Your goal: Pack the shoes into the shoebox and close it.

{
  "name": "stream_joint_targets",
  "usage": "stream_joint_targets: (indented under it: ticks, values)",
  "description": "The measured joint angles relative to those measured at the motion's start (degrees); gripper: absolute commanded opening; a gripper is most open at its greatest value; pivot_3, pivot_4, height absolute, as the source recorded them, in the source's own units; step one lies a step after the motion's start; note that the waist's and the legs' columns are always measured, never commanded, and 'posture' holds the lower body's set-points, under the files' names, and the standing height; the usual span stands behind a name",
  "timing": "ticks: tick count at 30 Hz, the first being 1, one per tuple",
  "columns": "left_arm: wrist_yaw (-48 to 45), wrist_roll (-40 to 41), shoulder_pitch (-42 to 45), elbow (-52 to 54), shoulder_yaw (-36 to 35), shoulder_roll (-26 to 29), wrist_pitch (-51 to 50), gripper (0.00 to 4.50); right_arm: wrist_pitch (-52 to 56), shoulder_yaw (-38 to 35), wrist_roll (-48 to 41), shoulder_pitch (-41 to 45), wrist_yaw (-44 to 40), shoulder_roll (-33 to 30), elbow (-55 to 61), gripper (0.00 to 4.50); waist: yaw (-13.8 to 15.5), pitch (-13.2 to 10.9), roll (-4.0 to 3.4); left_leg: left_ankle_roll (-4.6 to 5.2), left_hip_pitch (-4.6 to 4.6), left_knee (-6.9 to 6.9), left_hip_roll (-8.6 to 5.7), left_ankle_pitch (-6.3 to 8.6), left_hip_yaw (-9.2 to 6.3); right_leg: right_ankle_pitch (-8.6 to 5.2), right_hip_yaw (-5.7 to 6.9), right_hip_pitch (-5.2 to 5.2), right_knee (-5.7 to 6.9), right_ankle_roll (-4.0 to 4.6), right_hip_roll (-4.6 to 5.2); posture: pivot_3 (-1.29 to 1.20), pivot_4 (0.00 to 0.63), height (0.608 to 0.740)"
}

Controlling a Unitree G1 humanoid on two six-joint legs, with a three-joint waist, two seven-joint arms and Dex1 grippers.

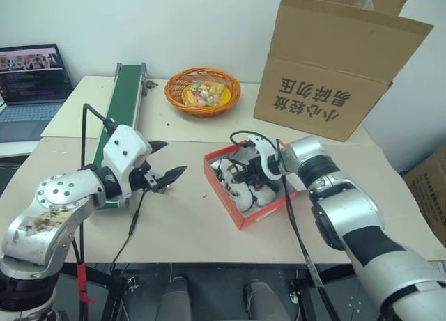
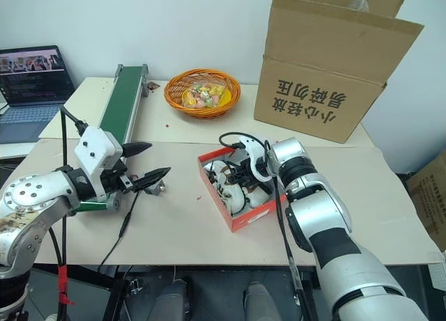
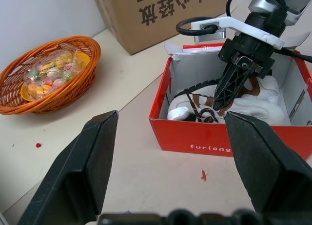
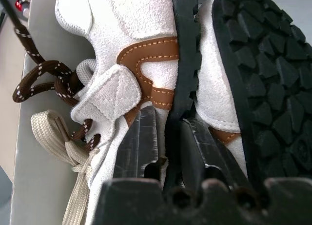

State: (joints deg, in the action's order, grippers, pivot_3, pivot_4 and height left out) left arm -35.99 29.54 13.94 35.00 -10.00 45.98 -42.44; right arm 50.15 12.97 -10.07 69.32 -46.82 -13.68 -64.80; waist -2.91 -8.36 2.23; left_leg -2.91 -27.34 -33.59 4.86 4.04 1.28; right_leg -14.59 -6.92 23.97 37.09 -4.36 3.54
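Spanning beige table (image 1: 195,223), white wall (image 1: 174,21)

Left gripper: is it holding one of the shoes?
No, the left gripper hangs open and empty over the table, while the shoes lie in the shoebox.

Beige tabletop (image 1: 188,223), two adjoining sections. White wall (image 1: 174,21) behind. Open laptop (image 1: 31,88) far left. Green conveyor (image 1: 125,102), orange wicker basket (image 1: 202,91) of wrapped sweets, brown carton (image 1: 334,63) with Chinese characters along the back.
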Motion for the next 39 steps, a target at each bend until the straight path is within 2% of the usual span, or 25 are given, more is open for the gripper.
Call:
stream_joint_targets:
  ticks: [4,9,14,20,25,28,32,33,35,36,39]
  values:
    - [0.0,0.0,0.1,0.0,0.0,0.0,0.0,3.73,-0.9,-1.1,1.0,1.7,2.4,0.3,-1.0,3.45,0.2,0.0,0.00,0.00,-0.05,0.04,0.00,0.00,0.00,-0.01,0.01,0.04,-0.06,0.02,0.01,0.00,0.150,0.721]
    - [0.0,0.0,1.2,0.0,0.0,0.0,0.0,3.73,-0.8,-3.0,2.1,2.9,3.5,-0.5,-1.5,3.45,0.2,0.0,-0.04,0.00,-0.11,0.22,-0.02,0.00,0.02,-0.02,-0.01,0.18,-0.07,0.03,0.01,0.00,0.150,0.721]
    - [0.0,-0.1,2.0,-1.1,0.7,-0.5,0.1,3.73,4.7,-4.7,2.0,4.8,1.6,-3.1,1.5,3.45,0.2,-0.1,-0.12,0.01,-0.35,0.45,-0.02,-0.01,0.03,-0.13,-0.01,0.29,0.00,0.08,-0.02,0.00,0.150,0.721]
    - [-0.3,-0.3,2.4,-1.8,1.3,-0.6,0.3,3.73,15.6,-6.5,-0.3,4.5,-0.3,-5.7,12.2,3.45,0.2,-0.2,-0.12,0.01,-0.45,0.50,-0.02,-0.02,0.03,-0.15,-0.01,0.41,0.04,0.07,-0.05,0.00,0.150,0.721]
    - [-0.5,-0.4,3.0,-2.1,1.6,-0.8,0.9,3.73,24.7,-14.5,-5.3,2.1,3.5,-5.8,27.2,3.45,0.4,-0.2,-0.11,0.01,-0.46,0.47,-0.02,-0.02,0.03,-0.14,-0.02,0.39,0.03,0.05,-0.04,0.00,0.150,0.721]
    - [-0.5,-0.4,3.1,-2.1,1.7,-1.1,1.0,3.73,25.6,-22.0,-7.5,0.8,8.7,-4.4,35.5,2.71,0.5,-0.2,-0.11,0.01,-0.46,0.47,-0.02,-0.02,0.03,-0.14,0.00,0.38,0.02,0.05,-0.04,0.00,0.150,0.721]
    - [-0.2,-0.6,3.1,-2.1,1.8,-1.7,1.1,3.73,26.2,-32.0,-10.5,-2.7,16.9,-0.5,45.7,1.25,0.6,-0.2,-0.11,0.02,-0.47,0.46,-0.02,-0.02,0.03,-0.14,0.00,0.35,0.02,0.04,-0.04,0.00,0.150,0.721]
    - [0.0,-0.7,3.2,-2.1,2.0,-2.0,1.2,3.73,26.6,-33.8,-11.2,-4.0,18.6,0.4,48.2,1.04,0.6,-0.2,-0.11,0.02,-0.47,0.45,-0.01,-0.02,0.03,-0.14,0.01,0.34,0.02,0.04,-0.04,0.00,0.150,0.721]
    - [0.3,-1.1,3.4,-2.2,2.7,-2.7,1.3,3.73,27.5,-35.6,-12.1,-7.0,21.1,1.3,52.8,0.23,0.7,-0.2,-0.11,0.02,-0.47,0.44,-0.02,-0.02,0.03,-0.13,0.01,0.32,0.02,0.03,-0.04,0.00,0.150,0.721]
    - [0.4,-1.3,3.5,-2.3,3.0,-2.9,1.3,3.73,27.7,-36.1,-12.5,-8.2,21.7,1.5,54.1,0.04,0.7,-0.2,-0.11,0.02,-0.46,0.42,-0.01,-0.02,0.03,-0.13,0.01,0.31,0.02,0.03,-0.04,0.00,0.150,0.721]
    - [0.6,-2.4,4.1,-3.2,4.7,-4.1,2.3,3.73,27.4,-36.3,-13.7,-12.6,22.6,0.9,56.8,0.04,0.6,-0.2,-0.11,0.02,-0.46,0.40,-0.02,-0.02,0.03,-0.12,0.00,0.30,0.02,0.02,-0.03,0.00,0.150,0.721]
